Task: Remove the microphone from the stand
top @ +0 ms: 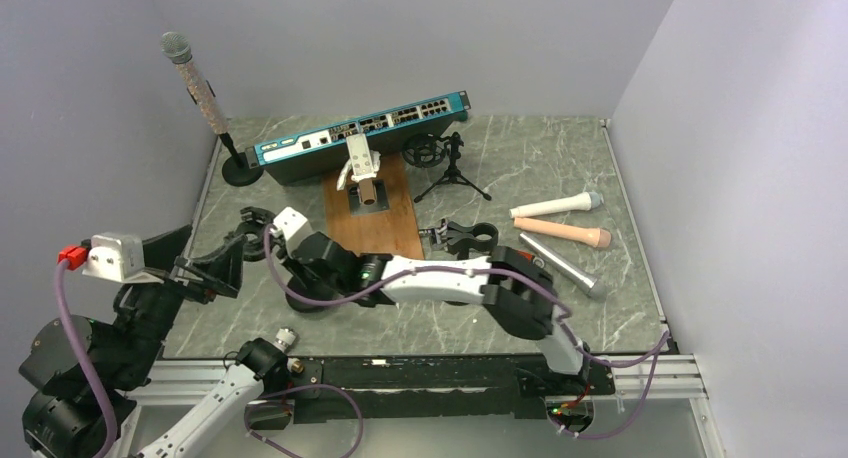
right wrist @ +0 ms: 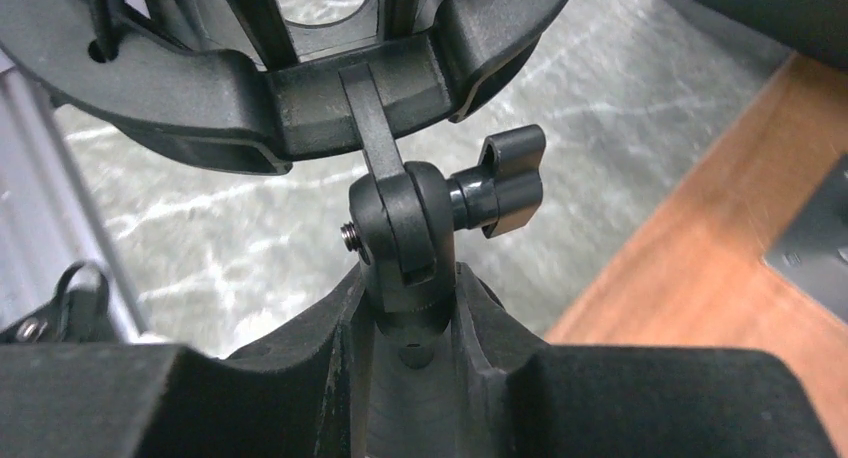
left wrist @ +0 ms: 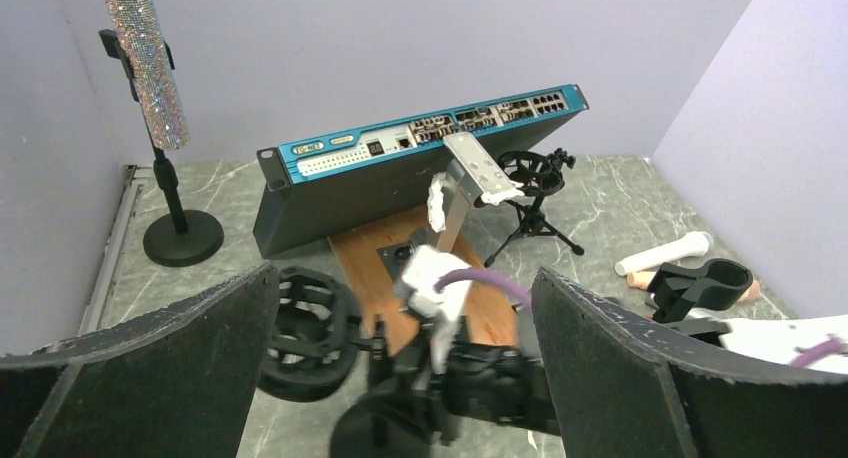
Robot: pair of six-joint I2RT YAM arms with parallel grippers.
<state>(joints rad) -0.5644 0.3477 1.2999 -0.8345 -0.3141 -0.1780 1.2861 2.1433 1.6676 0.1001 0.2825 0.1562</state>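
Observation:
A glittery silver microphone (top: 197,81) stands tilted in the clip of a black stand with a round base (top: 241,170) at the back left; it also shows in the left wrist view (left wrist: 150,63). My left gripper (top: 205,268) is open and empty, well in front of that stand; its jaws stand wide apart in the left wrist view (left wrist: 405,278). My right gripper (top: 300,253) is shut on the swivel stem of an empty black shock mount (top: 255,223); the wrist view shows the stem clamped between its fingers (right wrist: 410,328) below the mount's ring (right wrist: 300,68).
A blue network switch (top: 360,133) lies across the back. A wooden board (top: 375,218) with a white bracket (top: 360,166) sits in front of it. A small tripod mount (top: 445,163), a black clip (top: 465,238) and three loose microphones (top: 562,233) lie to the right.

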